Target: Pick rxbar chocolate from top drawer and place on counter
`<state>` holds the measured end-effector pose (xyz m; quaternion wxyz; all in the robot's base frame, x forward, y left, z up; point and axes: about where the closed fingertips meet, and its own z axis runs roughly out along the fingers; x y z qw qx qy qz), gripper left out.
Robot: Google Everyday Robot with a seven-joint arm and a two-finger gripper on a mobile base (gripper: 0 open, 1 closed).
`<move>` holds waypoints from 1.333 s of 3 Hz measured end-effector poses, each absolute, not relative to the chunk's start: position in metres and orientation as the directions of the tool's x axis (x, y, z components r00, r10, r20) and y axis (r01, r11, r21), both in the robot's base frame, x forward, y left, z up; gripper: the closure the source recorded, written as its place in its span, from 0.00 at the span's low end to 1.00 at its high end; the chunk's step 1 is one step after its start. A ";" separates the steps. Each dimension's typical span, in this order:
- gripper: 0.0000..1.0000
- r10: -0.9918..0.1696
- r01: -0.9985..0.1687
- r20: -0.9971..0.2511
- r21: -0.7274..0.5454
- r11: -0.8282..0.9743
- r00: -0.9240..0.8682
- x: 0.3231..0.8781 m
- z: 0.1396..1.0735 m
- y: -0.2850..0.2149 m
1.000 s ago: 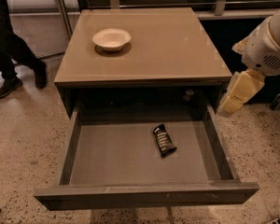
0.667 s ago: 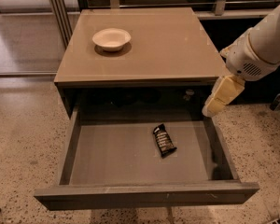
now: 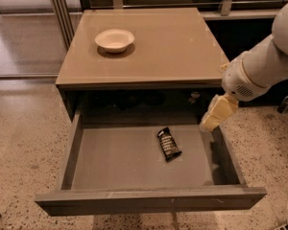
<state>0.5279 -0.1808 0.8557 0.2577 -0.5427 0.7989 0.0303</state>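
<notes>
Black-wrapped, the rxbar chocolate (image 3: 169,144) lies flat on the floor of the open top drawer (image 3: 115,162), right of centre and slightly askew; the gripper (image 3: 218,114) hangs over the drawer's right rear corner, apart from the bar; whether it is open or closed cannot be told; a good approach would probably shift left, descend straight, and span the bar's narrow width; the worktop (image 3: 173,42) carries a white bowl (image 3: 114,39).
</notes>
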 end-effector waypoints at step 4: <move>0.00 -0.805 -0.914 -0.515 -0.091 0.394 -0.296 0.552 0.675 -0.120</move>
